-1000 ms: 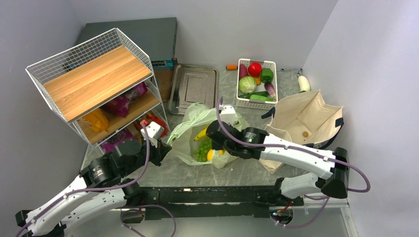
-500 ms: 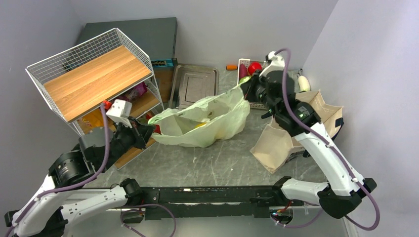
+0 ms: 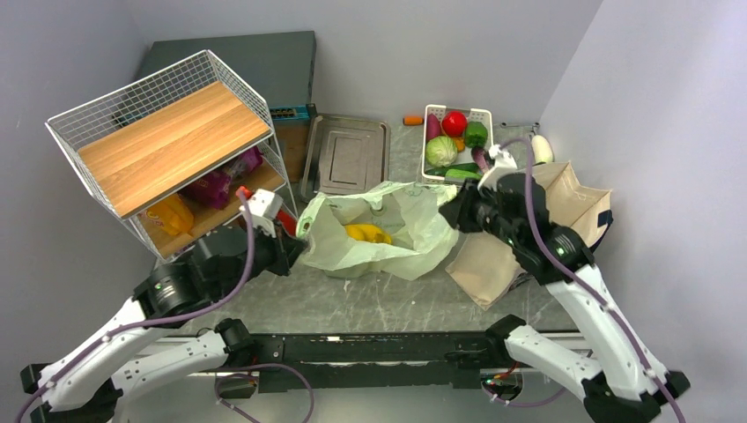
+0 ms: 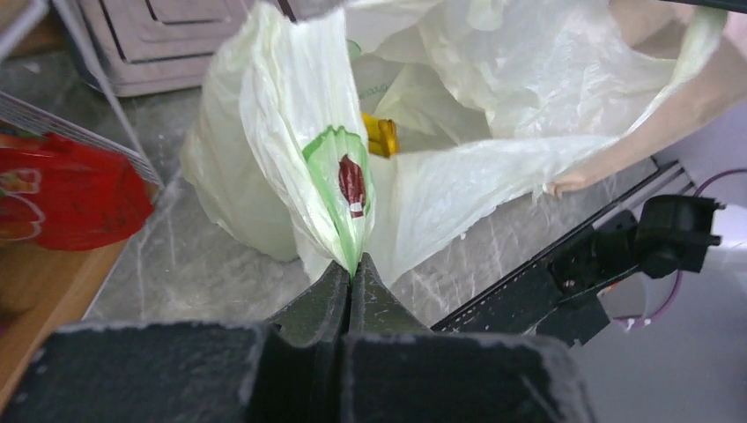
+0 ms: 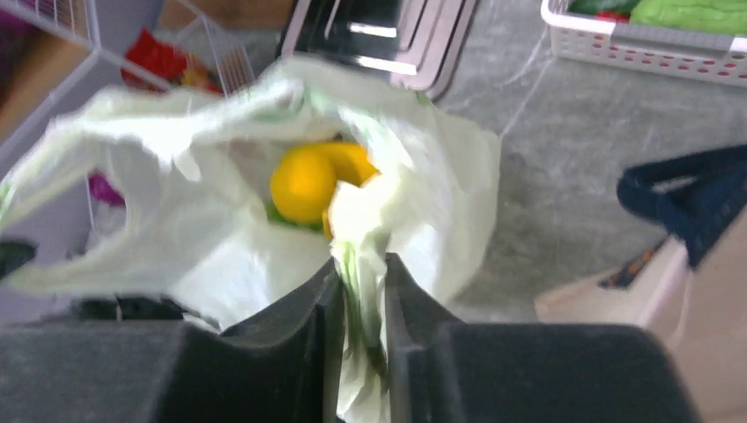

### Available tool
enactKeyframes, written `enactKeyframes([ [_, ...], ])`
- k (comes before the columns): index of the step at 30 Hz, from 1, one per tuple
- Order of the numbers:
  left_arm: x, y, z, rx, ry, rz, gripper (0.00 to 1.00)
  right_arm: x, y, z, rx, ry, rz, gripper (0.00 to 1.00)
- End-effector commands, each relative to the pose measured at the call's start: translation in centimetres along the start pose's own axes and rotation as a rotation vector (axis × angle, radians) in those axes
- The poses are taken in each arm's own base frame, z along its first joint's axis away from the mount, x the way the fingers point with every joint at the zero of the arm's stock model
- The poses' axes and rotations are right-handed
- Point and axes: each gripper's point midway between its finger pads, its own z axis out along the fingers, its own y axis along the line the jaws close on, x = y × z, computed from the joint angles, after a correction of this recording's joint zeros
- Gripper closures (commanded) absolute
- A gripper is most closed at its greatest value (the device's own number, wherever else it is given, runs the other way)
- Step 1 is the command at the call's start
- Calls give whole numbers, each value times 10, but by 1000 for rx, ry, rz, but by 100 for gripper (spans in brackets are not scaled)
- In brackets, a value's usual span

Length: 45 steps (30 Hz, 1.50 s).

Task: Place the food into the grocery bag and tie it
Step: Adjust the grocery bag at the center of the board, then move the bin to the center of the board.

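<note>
The bananas (image 3: 368,233) are sitting inside the grocery bag (image 3: 414,238), mid-way across the surface (image 3: 370,304). The left tool (image 4: 351,275) is pinching its 9 o'clock handle, the right tool (image 5: 357,269) is letting go of its 3 o'clock handle. The bag is still open.

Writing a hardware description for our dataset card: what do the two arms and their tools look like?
Both the left arm and right arm have white links, black cylindrical joints and a loose purple cable. Left tool and right tool are matte black, two-fingered.
</note>
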Motion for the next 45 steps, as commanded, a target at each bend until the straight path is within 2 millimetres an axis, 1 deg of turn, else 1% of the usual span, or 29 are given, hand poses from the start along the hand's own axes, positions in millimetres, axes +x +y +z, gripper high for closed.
enactKeyframes([
  [1,11,-18,19,88,21,25,100,36,1,-36,-63,90,34,60],
  [3,19,-20,29,95,40,37,100,39,2,-45,-76,99,28,38],
  [4,22,-22,33,105,48,41,100,37,3,-48,-79,96,25,31],
  [5,24,-24,36,112,59,46,100,32,5,-51,-85,88,18,28],
  [7,26,-29,41,128,77,50,100,17,13,-58,-106,56,1,25],
  [10,23,-34,39,142,94,60,100,-18,32,-64,-159,-32,-39,23],
  [12,22,-31,36,129,90,63,100,-41,37,-59,-149,-87,-59,22],
  [14,22,-25,32,107,84,65,100,-64,37,-52,-107,-135,-67,22],
  [16,24,-18,28,88,76,62,100,-84,33,-39,-39,-168,-62,21],
  [18,30,-10,23,72,72,60,100,-98,27,-22,26,-189,-58,21],
  [23,37,6,11,39,43,61,100,-126,11,16,174,-238,-56,21],
  [24,38,10,9,27,40,63,100,-129,9,22,192,-240,-63,20],
  [25,39,15,8,7,34,63,100,-132,5,29,218,-240,-72,14],
  [27,41,25,5,-33,30,58,100,-136,-3,45,266,-235,-84,10],
  [30,48,35,3,-73,47,61,100,-146,-12,63,302,-230,-89,8],
  [33,58,41,3,-108,88,59,100,-155,-24,82,320,-221,-85,3],
  [38,71,48,1,-146,150,56,100,-160,-43,119,314,-162,-62,1],
  [41,73,59,-4,-216,151,17,100,-167,-56,139,319,-141,-47,0],
  [42,73,62,-5,-227,150,8,100,-169,-61,145,325,-134,-42,0],
  [43,75,62,-6,-229,154,7,100,-167,-71,157,339,-112,-33,0],
  [45,77,65,-8,-238,161,1,100,-170,-86,169,363,-91,-4,0],
])
